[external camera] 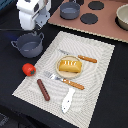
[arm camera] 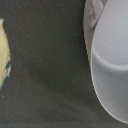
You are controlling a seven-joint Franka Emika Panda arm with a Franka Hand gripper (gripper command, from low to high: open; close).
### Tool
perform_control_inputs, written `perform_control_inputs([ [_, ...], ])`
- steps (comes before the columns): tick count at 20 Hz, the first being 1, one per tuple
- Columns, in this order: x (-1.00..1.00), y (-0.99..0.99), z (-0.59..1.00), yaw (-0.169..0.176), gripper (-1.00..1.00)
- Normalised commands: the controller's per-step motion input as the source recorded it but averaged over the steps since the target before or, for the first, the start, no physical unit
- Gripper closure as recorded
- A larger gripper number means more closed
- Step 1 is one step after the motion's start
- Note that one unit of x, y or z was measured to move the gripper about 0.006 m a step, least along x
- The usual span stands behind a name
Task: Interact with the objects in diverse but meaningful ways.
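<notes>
Bread (external camera: 69, 65) sits on a tan plate (external camera: 59, 71) in the middle of a pale striped mat (external camera: 95, 80) on the dark desk (external camera: 10, 65). Just beside the plate toward the exterior view's right, an orange-handled knife (external camera: 85, 58) lies on the mat; below the plate lies an orange-handled fork (external camera: 65, 80). A white spatula (external camera: 67, 100) rests near the mat's lower edge, and a brown sausage (external camera: 43, 89) lies diagonally on the mat at the exterior view's left. A red tomato (external camera: 28, 69) sits at the mat's edge, partly on the desk.

One grey-blue pot (external camera: 29, 45) stands on the desk off the mat, toward the exterior view's left. A second pot (external camera: 70, 10) stands on the pink toy stove (external camera: 107, 22), which carries dark round burners and a beige bowl (external camera: 122, 17) at the far right.

White end effector (external camera: 31, 17) hangs above the nearer pot, apart from it; whether its fingers are spread or pressed together cannot be told. The wrist view shows only dark desk, a blurred grey rounded surface and a yellowish edge, too blurred to identify.
</notes>
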Motion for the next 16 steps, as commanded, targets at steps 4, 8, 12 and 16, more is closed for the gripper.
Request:
perform_control_inputs([
  [4,-0.15,0.01,-0.25,0.037,-1.0],
  [8,-0.11,0.01,-0.21,0.031,-1.0],
  [12,-0.14,0.0,-0.17,0.025,-1.0],
  [16,-0.14,0.0,-0.19,0.024,1.0],
])
